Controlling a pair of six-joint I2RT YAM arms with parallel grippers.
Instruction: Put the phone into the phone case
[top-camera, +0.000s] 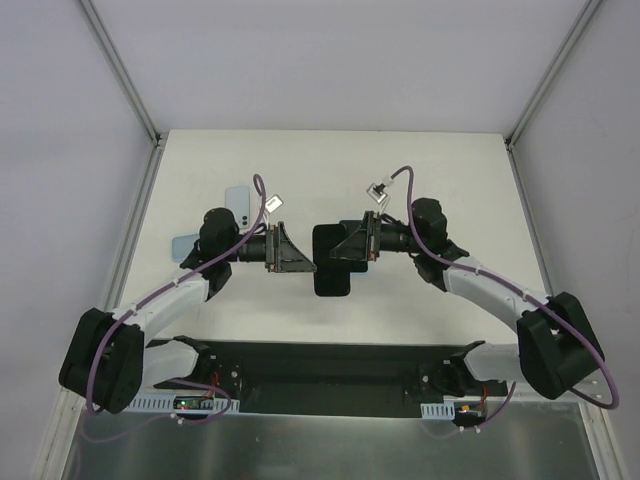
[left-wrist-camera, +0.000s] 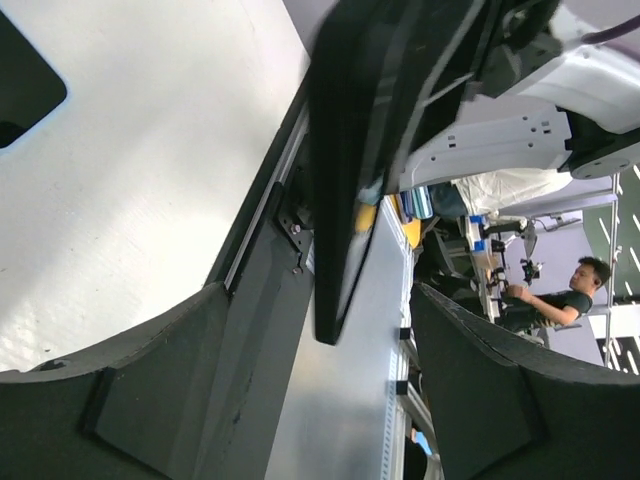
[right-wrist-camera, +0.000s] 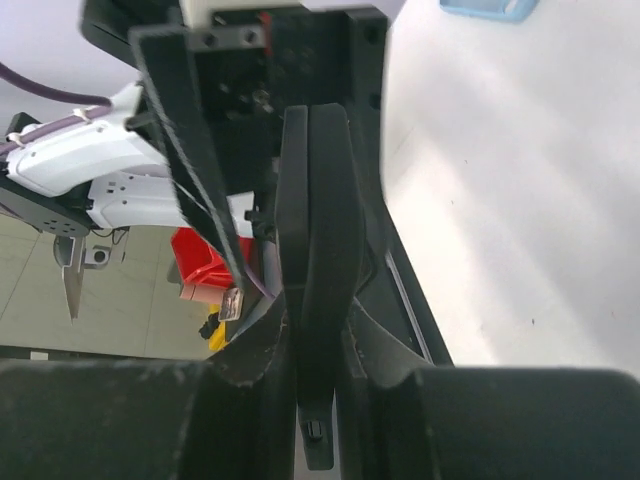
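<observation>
My right gripper (top-camera: 352, 243) is shut on a black slab (top-camera: 330, 268) and holds it flat above the middle of the table. In the right wrist view the slab (right-wrist-camera: 315, 200) is edge-on between my fingers (right-wrist-camera: 250, 360), as two black layers pressed together: the phone and the case. I cannot tell how far one sits in the other. My left gripper (top-camera: 300, 255) is open and empty, facing the slab's free end from the left. In the left wrist view the slab (left-wrist-camera: 345, 200) hangs edge-on ahead of my gripper (left-wrist-camera: 320, 300), between the two spread fingers and touching neither.
Two light blue phone-sized items lie on the table at the left, one at the back (top-camera: 237, 200) and one nearer (top-camera: 185, 246). One shows in the right wrist view (right-wrist-camera: 490, 8). A dark round-cornered shape (left-wrist-camera: 20, 90) lies on the table. The black base rail (top-camera: 320, 365) runs along the near edge.
</observation>
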